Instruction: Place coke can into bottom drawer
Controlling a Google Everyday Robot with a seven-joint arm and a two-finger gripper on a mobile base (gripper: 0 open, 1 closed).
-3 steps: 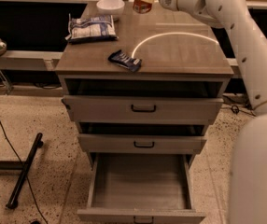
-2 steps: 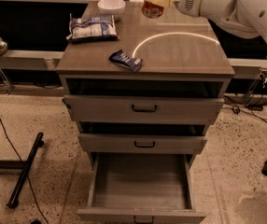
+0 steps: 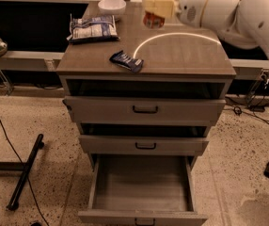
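My gripper [image 3: 155, 7] is above the back of the cabinet top, to the right of the white bowl [image 3: 112, 5]. Its pale fingers are shut around the coke can [image 3: 152, 20], whose red body shows below and above them, lifted off the surface. The bottom drawer [image 3: 142, 188] is pulled fully open at the foot of the cabinet, and its plain grey inside has nothing in it. The two shallower drawers above it stand slightly ajar.
A large blue snack bag [image 3: 92, 28] lies at the back left of the cabinet top [image 3: 191, 55], and a small blue packet [image 3: 126, 61] lies near its front edge. My white arm [image 3: 238, 13] reaches in from the right. A black stand leg [image 3: 25, 172] and cables lie on the floor to the left.
The gripper with the can has moved a little right and down toward the front of the cabinet top. The arm has swung to a new pose on the right.
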